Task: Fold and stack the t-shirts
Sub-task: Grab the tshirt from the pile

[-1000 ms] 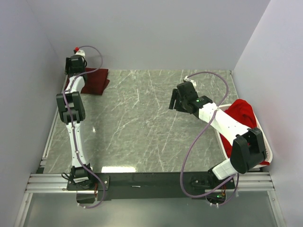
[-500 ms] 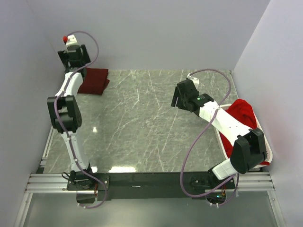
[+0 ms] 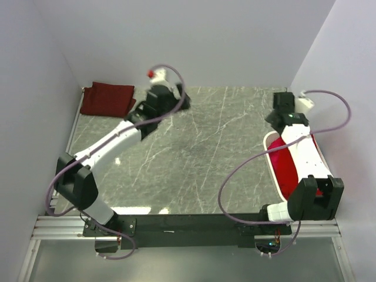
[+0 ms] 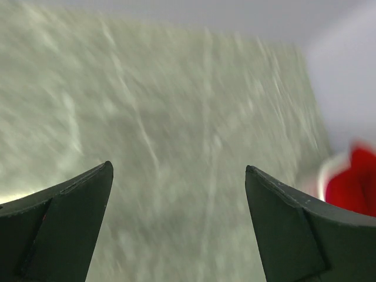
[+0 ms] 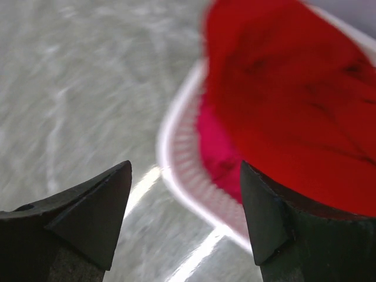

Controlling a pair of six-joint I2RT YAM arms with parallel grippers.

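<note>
A folded dark maroon t-shirt lies alone at the table's back left corner. Bright red t-shirts fill the white basket on the right. My left gripper hangs over the back middle of the table, open and empty, with the marble below it. My right gripper hovers at the basket's far end, open, holding nothing. Below it are the basket rim, a pinkish-red t-shirt and a bright red t-shirt heaped above. Both wrist views are blurred.
Grey walls close the table on the left, back and right. The right arm's forearm lies over the basket and hides part of it. In the left wrist view the basket and the red cloth show far right.
My left arm has left the maroon t-shirt and swung right to the back middle, jaws opening wide. My right arm moved from the table's middle to the basket's far end.
</note>
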